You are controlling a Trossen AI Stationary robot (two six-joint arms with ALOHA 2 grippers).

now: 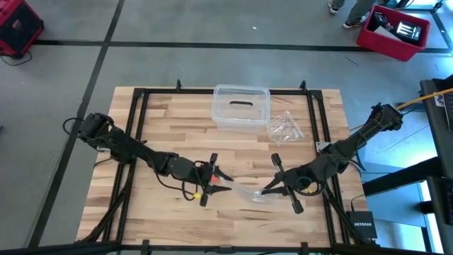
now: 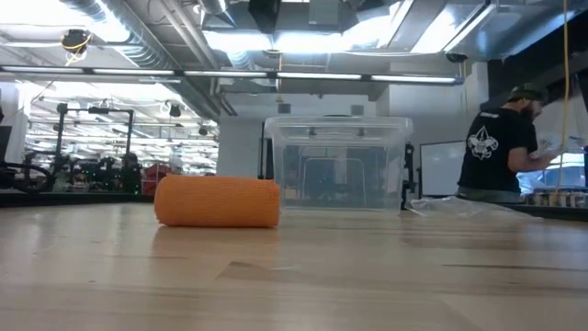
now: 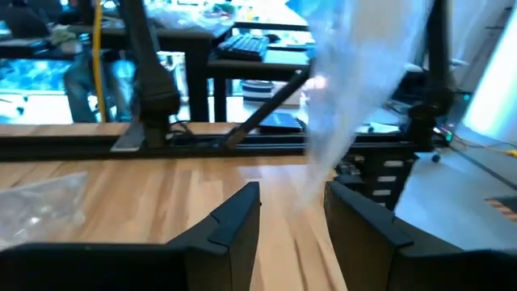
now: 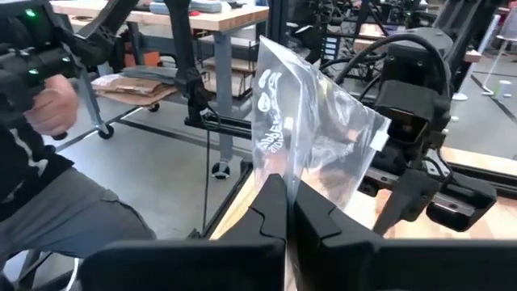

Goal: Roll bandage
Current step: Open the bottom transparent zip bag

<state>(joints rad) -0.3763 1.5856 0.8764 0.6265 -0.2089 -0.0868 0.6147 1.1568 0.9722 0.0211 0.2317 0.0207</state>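
Bandage [image 1: 210, 180], already wound into a compact orange roll, is seen in the high view on the table [image 1: 177, 120] at the left claw [image 1: 221, 179], a small orange patch just beside the dark fingers. A clear plastic bag [image 1: 251, 193] is stretched between the two claws, its far edge pinched by the right claw [image 1: 265, 191]; the bag seems to be held up so that the roll can be slipped in. A clear plastic box [image 1: 241, 108] and a second crinkled bag [image 1: 285, 127] are left at the far side of the table, well apart from the work.

In the low view the bandage [image 2: 218, 201] is shown lying on its side on the wood, with the box [image 2: 336, 163] behind it and a person in a dark shirt [image 2: 501, 145] off in the room.

In the left wrist view the fingers [image 3: 234, 220] are set apart, and the bag [image 3: 355, 73] hangs just ahead of the gap; nothing is seen gripped between them.

In the right wrist view the fingers [image 4: 271, 208] are pressed together on the bag's [image 4: 311, 137] lower edge, so that it is held upright. A person's hand [image 4: 50, 105] is seen beyond the table.
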